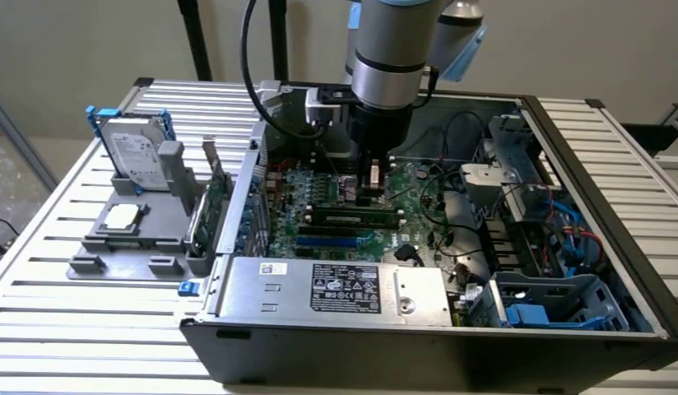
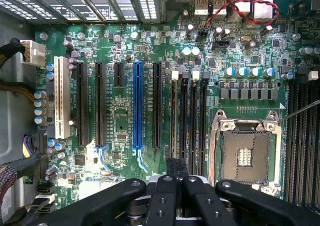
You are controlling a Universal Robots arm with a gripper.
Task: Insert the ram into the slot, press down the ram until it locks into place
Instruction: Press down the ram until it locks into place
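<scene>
The ram (image 1: pixel 350 219), a thin green stick with black chips, stands on edge in a black slot (image 1: pixel 317 224) on the motherboard inside the open computer case. My gripper (image 1: pixel 372 196) hangs straight down just above and behind the stick's middle, fingers shut together with nothing visibly between them. In the wrist view the gripper (image 2: pixel 175 168) sits over the near end of the row of parallel black memory slots (image 2: pixel 193 116), on the side of the row closest to the expansion sockets. I cannot tell whether the fingertips touch the ram's top edge.
The blue socket (image 2: pixel 138 106) and the square silver processor socket (image 2: pixel 245 153) flank the memory slots. The power supply (image 1: pixel 339 288) lies at the case front and cables (image 1: pixel 559 222) at the exterior view's right. Outside, a hard drive (image 1: pixel 141 152) and an expansion card (image 1: pixel 213 206) stand on a grey fixture (image 1: pixel 131 239).
</scene>
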